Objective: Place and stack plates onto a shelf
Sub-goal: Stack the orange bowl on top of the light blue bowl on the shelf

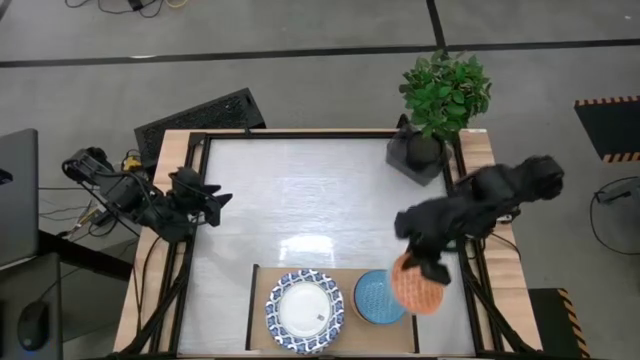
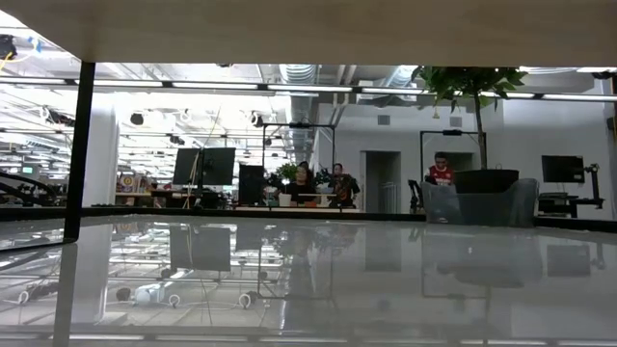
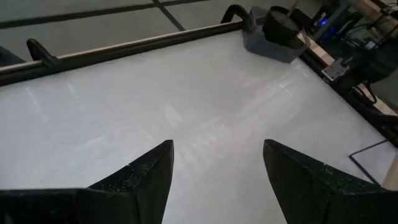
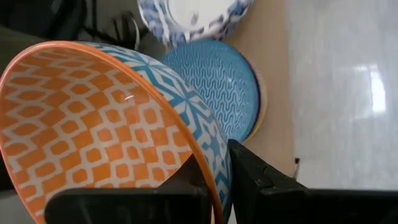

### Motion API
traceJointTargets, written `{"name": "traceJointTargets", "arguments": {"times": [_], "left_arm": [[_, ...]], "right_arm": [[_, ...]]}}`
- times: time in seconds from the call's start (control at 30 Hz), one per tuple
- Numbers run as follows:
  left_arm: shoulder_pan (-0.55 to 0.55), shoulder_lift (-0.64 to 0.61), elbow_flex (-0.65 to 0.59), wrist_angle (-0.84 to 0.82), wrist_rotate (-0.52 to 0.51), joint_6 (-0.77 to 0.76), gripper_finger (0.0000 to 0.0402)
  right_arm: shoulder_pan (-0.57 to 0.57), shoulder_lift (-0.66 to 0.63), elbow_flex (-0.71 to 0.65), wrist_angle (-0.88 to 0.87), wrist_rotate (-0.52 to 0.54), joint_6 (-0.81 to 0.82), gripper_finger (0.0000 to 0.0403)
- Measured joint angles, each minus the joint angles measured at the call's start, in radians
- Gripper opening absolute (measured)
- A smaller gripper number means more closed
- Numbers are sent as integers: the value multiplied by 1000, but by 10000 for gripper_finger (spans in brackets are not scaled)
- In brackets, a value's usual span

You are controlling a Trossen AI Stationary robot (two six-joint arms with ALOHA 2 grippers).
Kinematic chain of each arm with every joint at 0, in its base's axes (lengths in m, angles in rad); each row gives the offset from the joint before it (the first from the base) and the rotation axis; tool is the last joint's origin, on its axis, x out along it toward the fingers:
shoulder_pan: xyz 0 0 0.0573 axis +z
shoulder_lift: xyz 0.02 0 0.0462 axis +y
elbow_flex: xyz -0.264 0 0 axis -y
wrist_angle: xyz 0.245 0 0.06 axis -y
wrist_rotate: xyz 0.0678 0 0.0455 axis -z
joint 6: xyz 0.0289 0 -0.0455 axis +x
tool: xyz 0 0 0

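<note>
A blue-and-white rimmed plate (image 1: 304, 310) with a white centre lies on the light-wood shelf (image 1: 350, 278) at the table's near edge; how many lie under it I cannot tell. Beside it on the shelf sits a blue wavy-patterned bowl (image 1: 376, 297). My right gripper (image 1: 425, 270) is shut on a bowl (image 1: 415, 287) that is orange inside and blue-and-white outside, over the shelf's right end. In the right wrist view the plate (image 4: 193, 15) and the blue bowl (image 4: 214, 87) lie beyond the held bowl (image 4: 93, 124). My left gripper (image 1: 215, 200) waits open at the table's left edge, above bare tabletop. My right gripper holds the orange bowl by its rim (image 4: 214, 180), one finger inside the bowl (image 4: 186, 183) and one outside against the blue-and-white wall (image 4: 261, 174). It comes slanting down from the table's far right. The bowl is lifted and tilted, its orange inside facing up.
A potted plant (image 1: 443, 95) in a grey pot stands at the table's far right corner. Black rails (image 1: 300, 133) frame the white tabletop (image 1: 300, 210). A black perforated panel (image 1: 200, 120) lies off the far left corner. People sit in the room beyond (image 2: 318, 183).
</note>
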Motion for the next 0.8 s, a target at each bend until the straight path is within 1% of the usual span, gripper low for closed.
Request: {"name": "traceJointTargets", "arguments": {"times": [0.13,0.23,0.5,0.8], "left_arm": [[0,24,0,0,10,-9,232],[0,49,0,0,24,-10,232],[0,99,0,0,39,-15,232],[0,85,0,0,46,-23,232]], "right_arm": [[36,76,0,0,-4,-32,51],[33,109,-1,0,-19,-64,51],[-30,158,0,13,-84,-136,51],[-85,217,2,27,-108,-214,51]]}}
